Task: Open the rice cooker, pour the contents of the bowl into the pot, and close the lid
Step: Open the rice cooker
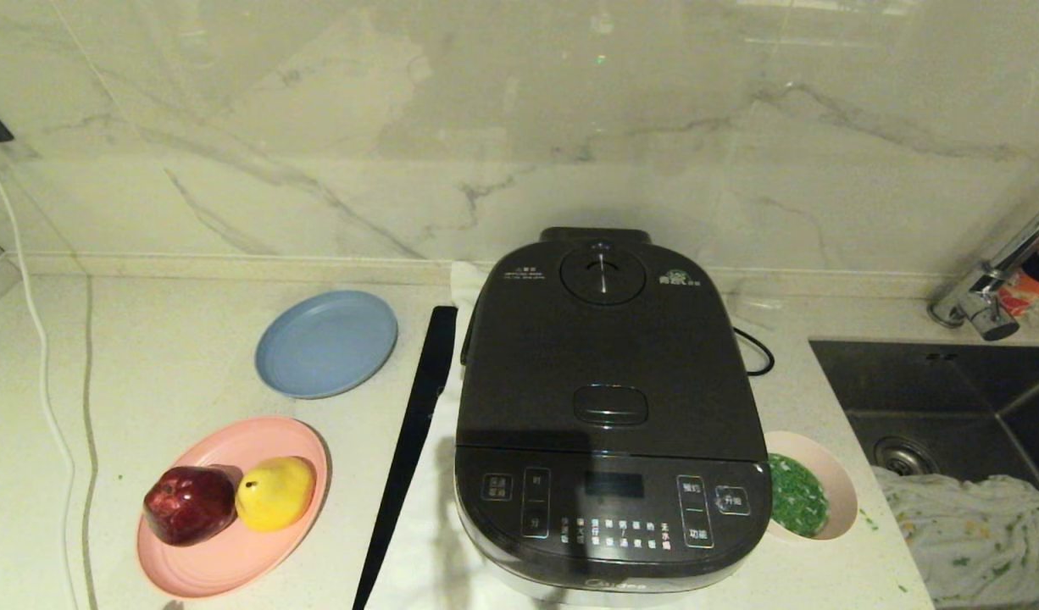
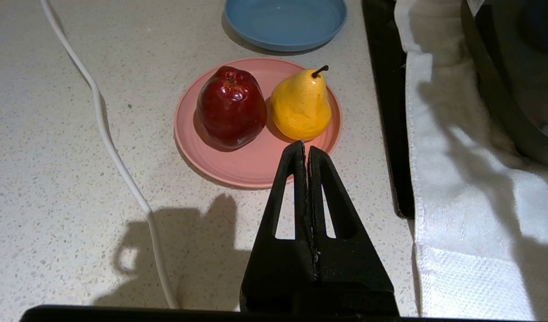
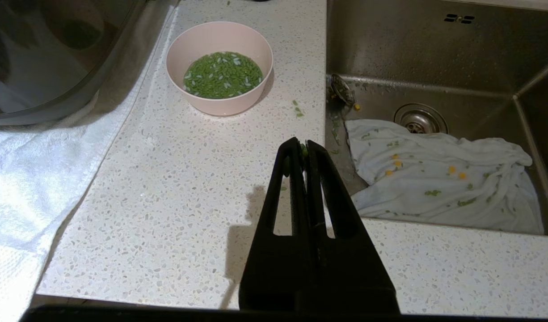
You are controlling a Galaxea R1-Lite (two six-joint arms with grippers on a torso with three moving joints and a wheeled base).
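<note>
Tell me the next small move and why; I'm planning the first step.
Probably bring the right gripper, now shut and hanging over the counter, to the release button on the lid. The rice cooker is closed, and the bowl beside it is full.

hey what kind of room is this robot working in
Most likely a home kitchen. A rice cooker stands on a speckled stone countertop against a marble-look wall, a steel sink with a faucet sits to its right, and a plate of fruit, an empty plate and a bowl of chopped greens lie around it.
</note>
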